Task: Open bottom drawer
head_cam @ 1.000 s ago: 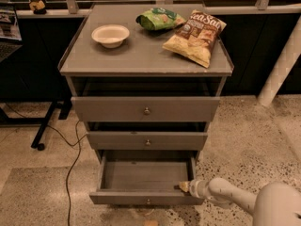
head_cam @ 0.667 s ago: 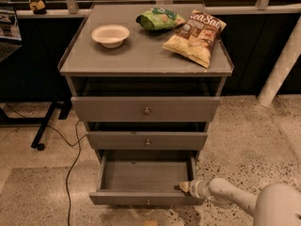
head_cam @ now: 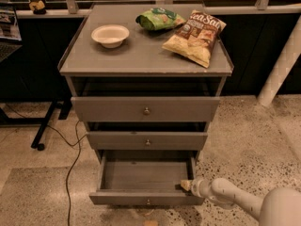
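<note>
The bottom drawer (head_cam: 146, 197) of the grey cabinet stands pulled out, its inside bare, with a small round knob (head_cam: 147, 202) on its low front. My gripper (head_cam: 186, 185) sits at the drawer's front right corner, its tip against the inner edge of the front panel. The white arm (head_cam: 240, 201) reaches in from the lower right. The middle drawer (head_cam: 147, 141) and top drawer (head_cam: 145, 109) sit only slightly out.
On the cabinet top (head_cam: 141, 58) lie a white bowl (head_cam: 110, 35), a green bag (head_cam: 159, 19) and a chip bag (head_cam: 195, 36). A black cable (head_cam: 70, 164) trails on the floor at left. A white post (head_cam: 280, 67) stands at right.
</note>
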You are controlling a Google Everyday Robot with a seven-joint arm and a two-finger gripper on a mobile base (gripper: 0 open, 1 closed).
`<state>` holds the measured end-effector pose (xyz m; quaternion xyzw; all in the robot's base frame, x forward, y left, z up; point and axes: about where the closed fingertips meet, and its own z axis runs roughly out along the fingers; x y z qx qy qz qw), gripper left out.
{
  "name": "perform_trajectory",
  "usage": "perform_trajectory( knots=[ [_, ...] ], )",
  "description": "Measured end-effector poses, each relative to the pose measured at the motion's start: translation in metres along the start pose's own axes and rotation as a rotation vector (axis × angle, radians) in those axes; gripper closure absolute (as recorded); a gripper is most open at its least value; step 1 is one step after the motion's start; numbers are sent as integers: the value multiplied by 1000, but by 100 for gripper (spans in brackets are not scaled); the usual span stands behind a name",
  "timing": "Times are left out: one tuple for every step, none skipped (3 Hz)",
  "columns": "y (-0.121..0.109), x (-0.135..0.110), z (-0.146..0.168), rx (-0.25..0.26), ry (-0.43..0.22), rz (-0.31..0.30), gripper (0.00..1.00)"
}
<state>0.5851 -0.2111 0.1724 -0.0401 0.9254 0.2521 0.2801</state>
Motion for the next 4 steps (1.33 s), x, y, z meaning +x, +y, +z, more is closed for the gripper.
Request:
perform_trajectory(
  knots=[
    [7,-20,-11,1,-61,-17,36],
    [14,-38,-20,15,-107,-17,13],
    [14,-38,-20,16,-108,-17,0],
    [14,-38,-20,16,-108,-17,0]
  ],
)
